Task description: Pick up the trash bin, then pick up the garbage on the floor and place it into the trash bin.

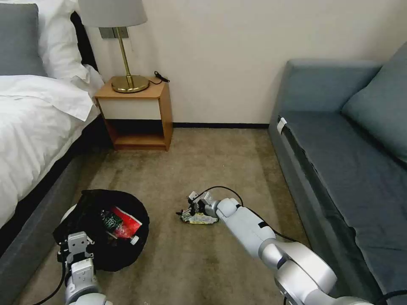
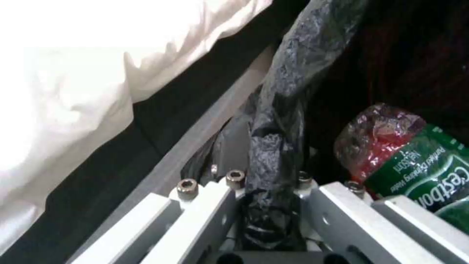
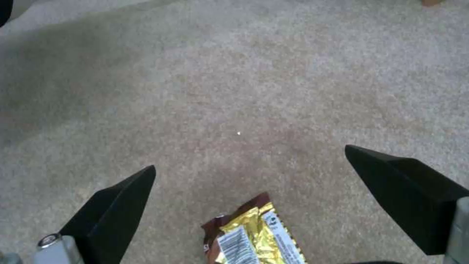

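A: What is the biggest thing near the trash bin (image 1: 91, 212)?

B: The bed (image 1: 29, 123) with white sheets. The bin is just beside the bed's dark side. Across the room from the bin is a blue-grey sofa (image 1: 339, 161). Far behind the bin, by the wall, stands a little wooden table (image 1: 135, 112) with a gold lamp (image 1: 123, 46) on it.

A: What is the floor like?

B: It is a brown carpet (image 1: 203, 161), all the way from the bin to the sofa.

A: Who has the bin?

B: The left gripper (image 2: 266, 205). Its two fingers pinch the bin's rim, with the crinkly black bag (image 2: 283, 110) squeezed between them. So it is closed tight on the bin.

A: What is inside the bin?

B: A red-and-white packet (image 1: 127, 220) and a small bottle with a green label (image 2: 435, 176). They lie against each other, away from the held side of the rim.

A: Is any trash outside the bin?

B: Yes. A flat gold-and-white wrapper (image 3: 254, 234) lies on the carpet, between the bin and the sofa, nearer the bin.

A: Where is the other arm?

B: The right gripper (image 3: 249, 183) is down low at the wrapper. Its black fingers (image 3: 117, 205) are spread wide, one on each side of the wrapper's end. It holds nothing, and I cannot tell if it touches the wrapper.
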You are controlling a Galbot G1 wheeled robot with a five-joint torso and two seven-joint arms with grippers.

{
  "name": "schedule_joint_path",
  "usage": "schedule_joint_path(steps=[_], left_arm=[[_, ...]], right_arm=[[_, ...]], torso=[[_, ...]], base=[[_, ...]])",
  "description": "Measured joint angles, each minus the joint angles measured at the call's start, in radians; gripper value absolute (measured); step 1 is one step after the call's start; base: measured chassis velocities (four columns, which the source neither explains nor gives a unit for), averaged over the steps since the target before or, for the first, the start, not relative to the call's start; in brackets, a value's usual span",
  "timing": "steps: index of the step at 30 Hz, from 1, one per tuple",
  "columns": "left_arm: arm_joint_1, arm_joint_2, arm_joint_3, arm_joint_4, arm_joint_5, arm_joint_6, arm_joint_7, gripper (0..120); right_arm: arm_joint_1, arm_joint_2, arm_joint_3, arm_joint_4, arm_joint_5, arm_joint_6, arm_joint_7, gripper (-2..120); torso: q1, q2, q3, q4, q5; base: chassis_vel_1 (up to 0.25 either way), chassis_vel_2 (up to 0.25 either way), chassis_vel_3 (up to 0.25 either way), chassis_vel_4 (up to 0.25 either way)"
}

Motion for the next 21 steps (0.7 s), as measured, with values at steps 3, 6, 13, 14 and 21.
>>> schedule_joint_path(steps=[3,6,13,14,21], left_arm=[[0.001,0.0,0.0,0.0,0.0,0.0,0.0,0],[0.002,0.0,0.0,0.0,0.0,0.0,0.0,0],[0.006,-0.001,0.0,-0.001,0.0,0.0,0.0,0],[0.006,-0.002,0.0,-0.002,0.0,0.0,0.0,0],[0.008,-0.003,0.005,-0.006,0.004,0.0,0.0,0]], right_arm=[[-0.003,-0.001,0.003,0.0,-0.004,0.001,-0.001,100],[-0.004,-0.001,0.004,0.001,-0.004,0.001,-0.001,100],[-0.007,-0.004,0.006,0.004,-0.005,0.001,-0.002,100],[-0.008,-0.005,0.006,0.004,-0.006,0.001,-0.002,100],[-0.012,-0.013,0.014,0.004,-0.009,0.003,-0.002,100]], torso=[[0.0,0.0,0.0,0.0001,0.0],[0.0,0.0,0.0,0.0,0.0],[0.0,0.0,0.0,0.0,0.0],[0.0,0.0,0.0,0.0001,0.0],[0.0,0.0,0.0,0.0001,0.0]], base=[[0.0,0.0,0.0,0.0],[0.0,0.0,0.0,0.0],[-0.017,0.022,0.014,-0.017],[0.0,0.0,0.0,0.0],[0.0,0.0,0.0,0.0]])
